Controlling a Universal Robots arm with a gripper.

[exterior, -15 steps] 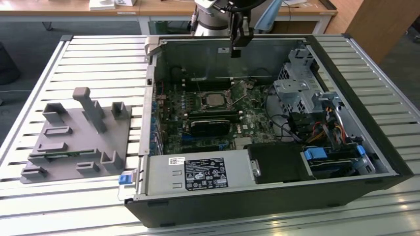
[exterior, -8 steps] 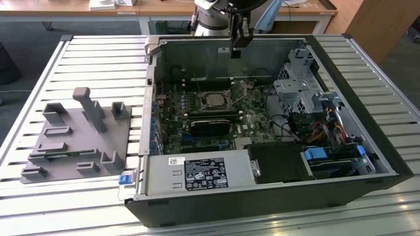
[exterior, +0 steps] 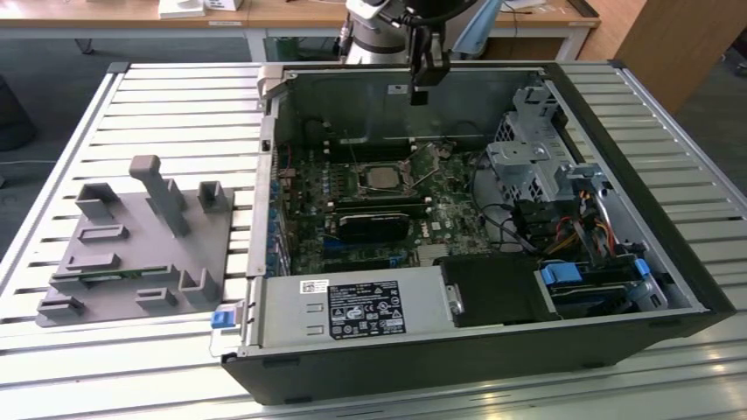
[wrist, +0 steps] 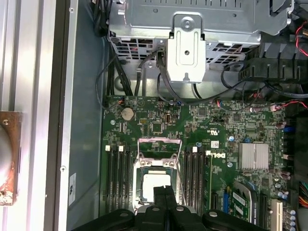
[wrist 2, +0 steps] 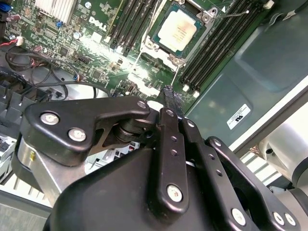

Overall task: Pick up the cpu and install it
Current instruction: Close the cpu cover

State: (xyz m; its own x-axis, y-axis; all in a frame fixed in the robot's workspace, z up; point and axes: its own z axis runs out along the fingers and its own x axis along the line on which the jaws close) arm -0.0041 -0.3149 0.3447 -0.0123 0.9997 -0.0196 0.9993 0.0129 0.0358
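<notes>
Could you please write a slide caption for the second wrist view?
The cpu lies in the motherboard socket; the gripper hangs clear of it, fingers shut.

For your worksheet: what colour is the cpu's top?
The cpu is silvery-grey, clearest in the second wrist view.

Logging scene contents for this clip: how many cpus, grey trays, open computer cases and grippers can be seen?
cpu: 1
grey tray: 1
computer case: 1
gripper: 1
Total: 4
</notes>
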